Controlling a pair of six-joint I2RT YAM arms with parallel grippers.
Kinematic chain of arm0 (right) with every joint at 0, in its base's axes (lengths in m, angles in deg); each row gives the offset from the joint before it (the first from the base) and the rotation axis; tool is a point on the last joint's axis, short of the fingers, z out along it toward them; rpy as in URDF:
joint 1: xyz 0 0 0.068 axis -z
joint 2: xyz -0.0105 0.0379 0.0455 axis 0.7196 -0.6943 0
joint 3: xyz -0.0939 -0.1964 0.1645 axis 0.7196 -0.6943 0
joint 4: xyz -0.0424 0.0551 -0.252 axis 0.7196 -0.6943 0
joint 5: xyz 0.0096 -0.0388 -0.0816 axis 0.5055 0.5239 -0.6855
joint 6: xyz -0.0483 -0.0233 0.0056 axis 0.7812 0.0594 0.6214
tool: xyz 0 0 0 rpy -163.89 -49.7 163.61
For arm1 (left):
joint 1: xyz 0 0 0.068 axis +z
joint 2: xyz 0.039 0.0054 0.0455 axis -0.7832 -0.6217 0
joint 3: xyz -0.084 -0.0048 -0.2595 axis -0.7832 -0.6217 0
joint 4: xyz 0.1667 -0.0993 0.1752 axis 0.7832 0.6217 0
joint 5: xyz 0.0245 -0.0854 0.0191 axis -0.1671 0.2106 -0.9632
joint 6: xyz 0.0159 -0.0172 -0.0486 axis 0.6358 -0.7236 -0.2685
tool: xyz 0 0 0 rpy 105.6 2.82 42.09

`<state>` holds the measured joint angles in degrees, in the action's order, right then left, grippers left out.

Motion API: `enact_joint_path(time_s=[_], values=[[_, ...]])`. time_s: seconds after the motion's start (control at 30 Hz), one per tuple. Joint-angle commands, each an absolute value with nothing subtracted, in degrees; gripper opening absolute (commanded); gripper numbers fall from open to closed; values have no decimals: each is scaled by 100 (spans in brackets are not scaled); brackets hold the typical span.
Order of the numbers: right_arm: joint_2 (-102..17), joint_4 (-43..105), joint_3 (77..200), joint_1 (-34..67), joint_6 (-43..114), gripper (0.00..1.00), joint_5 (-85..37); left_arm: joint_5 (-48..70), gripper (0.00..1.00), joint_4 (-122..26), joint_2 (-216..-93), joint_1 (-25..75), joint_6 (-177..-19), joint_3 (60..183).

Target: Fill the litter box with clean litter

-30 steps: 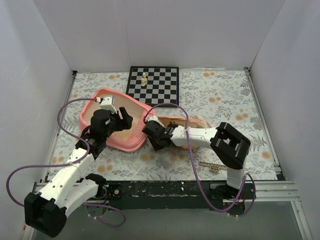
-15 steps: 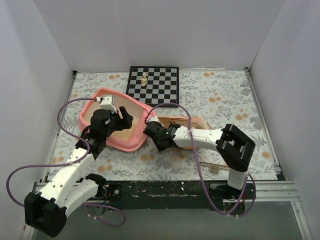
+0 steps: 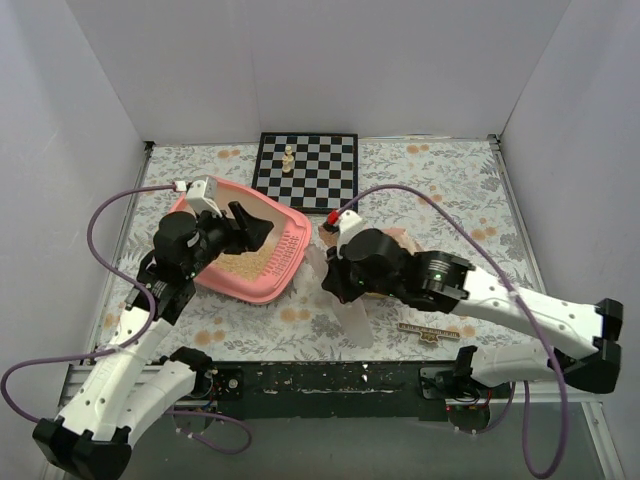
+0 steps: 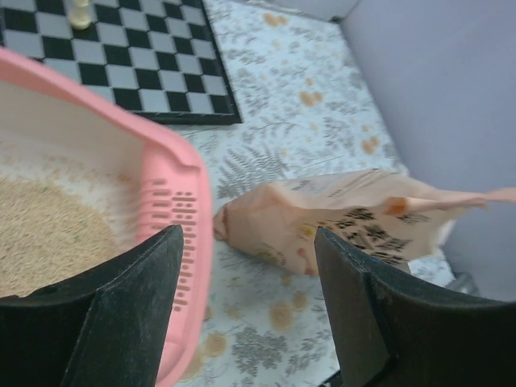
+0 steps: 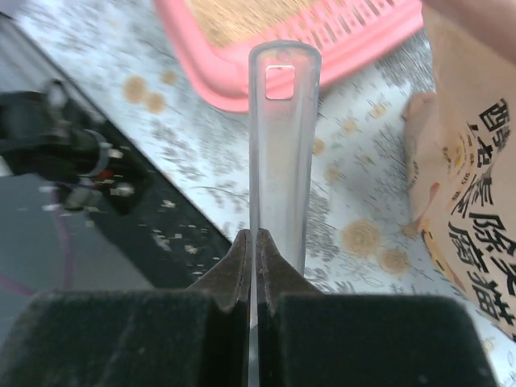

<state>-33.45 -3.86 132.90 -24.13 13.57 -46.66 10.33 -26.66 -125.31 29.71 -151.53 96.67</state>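
The salmon-pink litter box (image 3: 283, 255) lies left of centre with tan clean litter (image 3: 240, 266) in it. My left gripper (image 3: 250, 228) hovers open over its slotted right side. In the left wrist view its fingers (image 4: 133, 318) straddle the pink rim (image 4: 179, 211), with litter (image 4: 40, 242) at the left. My right gripper (image 3: 337, 280) is shut on a clear plastic scoop (image 3: 353, 318), just right of the box. In the right wrist view the scoop handle (image 5: 282, 137) points toward the box (image 5: 339, 36) and the litter (image 5: 242, 12).
A peach litter bag (image 3: 398, 240) lies under the right arm; it also shows in the left wrist view (image 4: 347, 226) and the right wrist view (image 5: 472, 193). A chessboard (image 3: 318, 170) with a pale piece (image 3: 288, 158) sits at the back. The table's black front edge (image 5: 72, 153) is close.
My right arm has swung out and risen, bringing the scoop away from the bag mouth. My left arm has lifted and shifted; the litter box sits where it was.
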Motion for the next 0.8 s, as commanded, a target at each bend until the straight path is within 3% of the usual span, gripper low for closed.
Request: enact_joint_path(time_s=[0.0, 0.33, 0.77], values=[[-2416, 572, 13445, -2411, 1389, 1, -3880, 2190, 66, -2509, -12267, 2994, -15731, 10121], [-1948, 2127, 14420, -2411, 2488, 1, -1656, 4326, 66, -4160, -12240, 2994, -18032, 10007], [-2211, 4906, 14569, -2411, 3173, 1, -670, 5531, 66, -6893, -12091, 2994, -20704, 9173]])
